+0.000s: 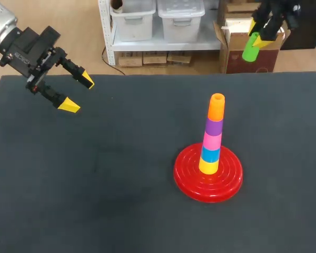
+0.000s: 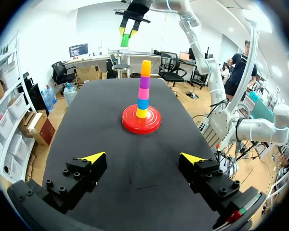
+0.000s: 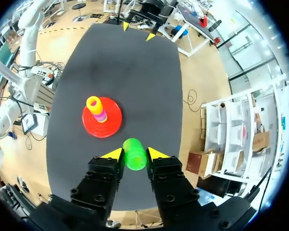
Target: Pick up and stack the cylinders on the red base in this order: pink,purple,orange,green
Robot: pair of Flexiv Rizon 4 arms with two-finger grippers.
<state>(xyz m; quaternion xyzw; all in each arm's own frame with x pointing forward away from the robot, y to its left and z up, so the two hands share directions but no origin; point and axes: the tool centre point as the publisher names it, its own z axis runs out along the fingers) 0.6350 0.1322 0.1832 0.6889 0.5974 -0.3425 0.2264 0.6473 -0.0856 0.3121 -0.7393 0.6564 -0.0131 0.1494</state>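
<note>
Head view: the left gripper [image 1: 78, 92] is hanging above the far left part of the black table [image 1: 95, 190], its fingers standing wide apart with nothing between them. The right gripper [image 1: 255, 32] is hovering high beyond the table's far right edge and is clamping the green cylinder [image 1: 249, 52], which is pointing downward from its tips. The red base [image 1: 184, 176] is sitting on the right half of the table. A column is standing upright on its centre, reading from the bottom: yellow cylinder [image 1: 209, 165], blue cylinder [image 1: 210, 154], pink cylinder [image 1: 212, 140], purple cylinder [image 1: 214, 126], orange cylinder [image 1: 216, 107].

Left wrist view: the left gripper's fingers are spreading wide over bare table, touching nothing. The red base [image 2: 130, 124] and its column are standing well ahead of it, the orange cylinder [image 2: 145, 68] topmost. Beyond, the right gripper [image 2: 129, 26] is holding the green cylinder [image 2: 125, 39] high above the table's far end.

Right wrist view: both fingers of the right gripper are pressing the green cylinder [image 3: 134, 154] from two sides. The red base [image 3: 114, 126] is lying below and ahead of it, well apart. The left gripper [image 3: 138, 31] is showing at the table's far end, spread apart.
</note>
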